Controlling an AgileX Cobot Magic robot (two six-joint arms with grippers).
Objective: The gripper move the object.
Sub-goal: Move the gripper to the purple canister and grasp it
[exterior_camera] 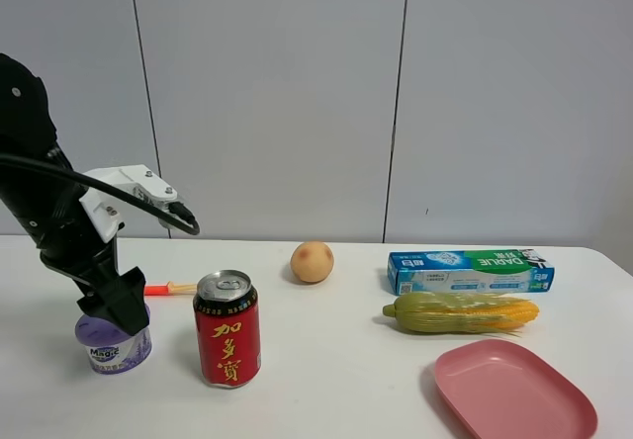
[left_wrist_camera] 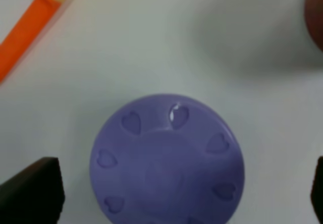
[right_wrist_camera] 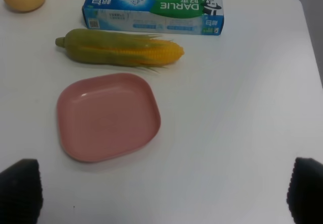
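Observation:
The small round tub (exterior_camera: 114, 348) with the lilac lid and white "Magic" label stands on the white table at the front left. My left gripper (exterior_camera: 117, 306) hangs directly over it, its tip down at the lid. In the left wrist view the tub's purple lid (left_wrist_camera: 166, 158), with heart-shaped dents, lies between the two black fingertips (left_wrist_camera: 30, 188). The left gripper (left_wrist_camera: 174, 191) is open, with a gap on each side of the tub. My right gripper (right_wrist_camera: 166, 193) is open and empty above the right side of the table. It is out of the exterior high view.
A red drink can (exterior_camera: 227, 330) stands close to the right of the tub. An orange-handled tool (exterior_camera: 163, 289) lies behind the tub. Further right are a peach (exterior_camera: 312, 261), a toothpaste box (exterior_camera: 470, 271), a corn cob (exterior_camera: 460, 312) and a pink plate (exterior_camera: 514, 390).

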